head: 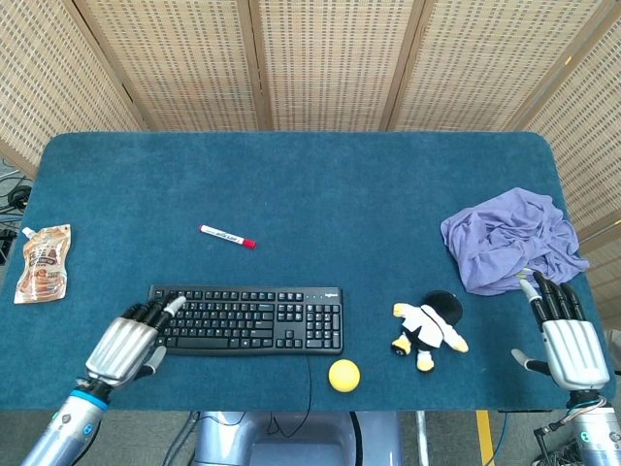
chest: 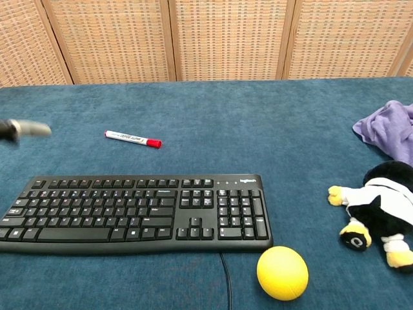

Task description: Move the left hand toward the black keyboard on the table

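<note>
The black keyboard [head: 245,318] lies flat near the table's front edge, left of centre, and fills the lower left of the chest view [chest: 135,214]. My left hand [head: 128,343] hovers over the keyboard's left end, fingers stretched out toward the keys and holding nothing. In the chest view only a blurred fingertip [chest: 29,129] shows at the left edge, well above the keys. My right hand [head: 568,335] hovers open above the table's front right corner, fingers straight, far from the keyboard.
A red-capped marker [head: 227,236] lies behind the keyboard. A yellow ball [head: 343,375] and a plush toy [head: 427,332] sit right of it. A purple cloth [head: 509,238] is bunched at the right edge, and a snack pouch [head: 44,262] lies at the far left.
</note>
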You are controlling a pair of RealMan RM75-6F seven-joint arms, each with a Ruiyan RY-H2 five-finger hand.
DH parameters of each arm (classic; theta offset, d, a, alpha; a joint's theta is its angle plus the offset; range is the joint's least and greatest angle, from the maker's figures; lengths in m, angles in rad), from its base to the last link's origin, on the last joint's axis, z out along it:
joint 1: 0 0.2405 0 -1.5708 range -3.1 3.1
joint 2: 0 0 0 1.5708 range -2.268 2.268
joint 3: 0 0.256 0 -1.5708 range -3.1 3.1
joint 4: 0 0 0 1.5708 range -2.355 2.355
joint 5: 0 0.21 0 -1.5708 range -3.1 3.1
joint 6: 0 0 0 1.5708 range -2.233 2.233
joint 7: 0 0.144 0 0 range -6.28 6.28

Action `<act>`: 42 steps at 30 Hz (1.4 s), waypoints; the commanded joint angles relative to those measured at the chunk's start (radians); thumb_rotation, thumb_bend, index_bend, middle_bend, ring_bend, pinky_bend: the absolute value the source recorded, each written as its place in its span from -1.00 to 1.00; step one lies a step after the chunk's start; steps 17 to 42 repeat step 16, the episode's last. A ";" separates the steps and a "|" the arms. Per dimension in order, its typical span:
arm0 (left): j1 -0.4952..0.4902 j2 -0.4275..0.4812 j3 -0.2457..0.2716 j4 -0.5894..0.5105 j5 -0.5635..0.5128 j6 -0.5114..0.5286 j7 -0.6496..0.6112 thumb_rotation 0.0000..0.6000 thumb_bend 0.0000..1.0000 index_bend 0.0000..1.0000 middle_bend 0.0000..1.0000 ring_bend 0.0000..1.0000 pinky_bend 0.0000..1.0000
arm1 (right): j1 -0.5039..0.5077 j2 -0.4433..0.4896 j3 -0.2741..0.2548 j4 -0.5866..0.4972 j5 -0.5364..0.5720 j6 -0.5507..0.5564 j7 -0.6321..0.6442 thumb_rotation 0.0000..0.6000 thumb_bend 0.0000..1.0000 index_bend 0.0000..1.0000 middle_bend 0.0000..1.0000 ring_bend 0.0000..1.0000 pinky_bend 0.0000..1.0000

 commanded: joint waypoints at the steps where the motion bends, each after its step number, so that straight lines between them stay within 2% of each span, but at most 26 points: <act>1: 0.149 -0.135 -0.023 0.272 0.220 0.221 -0.171 1.00 -0.28 -1.00 -1.00 -1.00 -0.98 | 0.000 -0.002 -0.001 0.000 -0.001 0.000 -0.004 1.00 -1.00 -1.00 -1.00 -1.00 -1.00; 7: 0.220 -0.248 -0.077 0.510 0.261 0.334 -0.240 1.00 -0.66 -1.00 -1.00 -1.00 -1.00 | 0.001 -0.008 -0.001 0.002 -0.001 0.000 -0.019 1.00 -1.00 -1.00 -1.00 -1.00 -1.00; 9: 0.234 -0.268 -0.087 0.558 0.266 0.351 -0.264 1.00 -0.86 -1.00 -1.00 -1.00 -1.00 | 0.001 -0.010 0.000 0.004 -0.002 0.001 -0.023 1.00 -1.00 -1.00 -1.00 -1.00 -1.00; 12: 0.254 -0.288 -0.102 0.623 0.268 0.369 -0.307 1.00 -1.00 -1.00 -1.00 -1.00 -1.00 | 0.002 -0.015 0.001 0.006 -0.005 0.004 -0.028 1.00 -1.00 -1.00 -1.00 -1.00 -1.00; 16: 0.268 -0.279 -0.116 0.643 0.260 0.366 -0.342 1.00 -1.00 -1.00 -1.00 -1.00 -1.00 | 0.004 -0.021 -0.002 0.010 -0.011 0.005 -0.039 1.00 -1.00 -1.00 -1.00 -1.00 -1.00; 42: 0.268 -0.279 -0.116 0.643 0.260 0.366 -0.342 1.00 -1.00 -1.00 -1.00 -1.00 -1.00 | 0.004 -0.021 -0.002 0.010 -0.011 0.005 -0.039 1.00 -1.00 -1.00 -1.00 -1.00 -1.00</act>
